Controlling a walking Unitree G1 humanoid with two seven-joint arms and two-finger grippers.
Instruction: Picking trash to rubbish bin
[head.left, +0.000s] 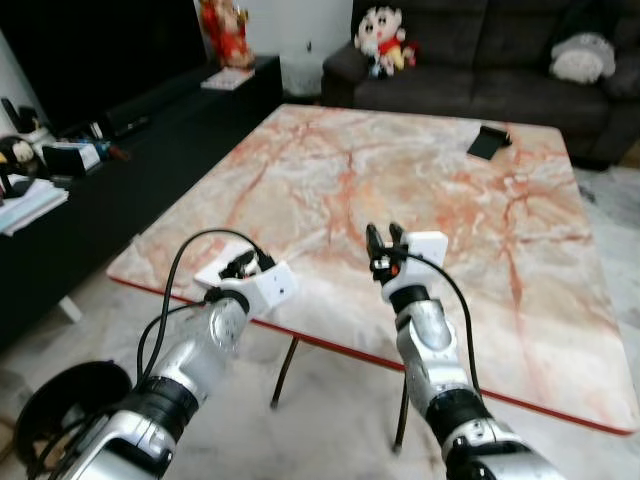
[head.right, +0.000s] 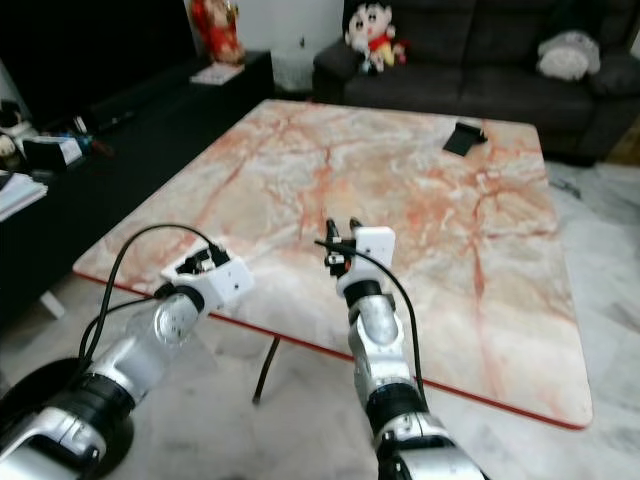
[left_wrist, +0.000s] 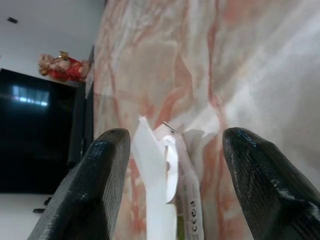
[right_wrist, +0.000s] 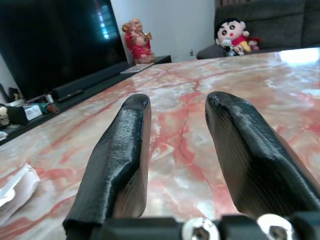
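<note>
Both my silver arms reach forward. My left claw sits low and angled downward, its two black fingers spread wide apart. My right claw points forward, wrist raised, fingers parted with a clear gap between them.

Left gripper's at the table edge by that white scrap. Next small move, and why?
Probably ease the left gripper forward a little and close. Its fingers stand open on either side of the crumpled white wrapper, which lies on the marble table near its edge, not yet gripped. The right gripper hovers open, empty.
</note>
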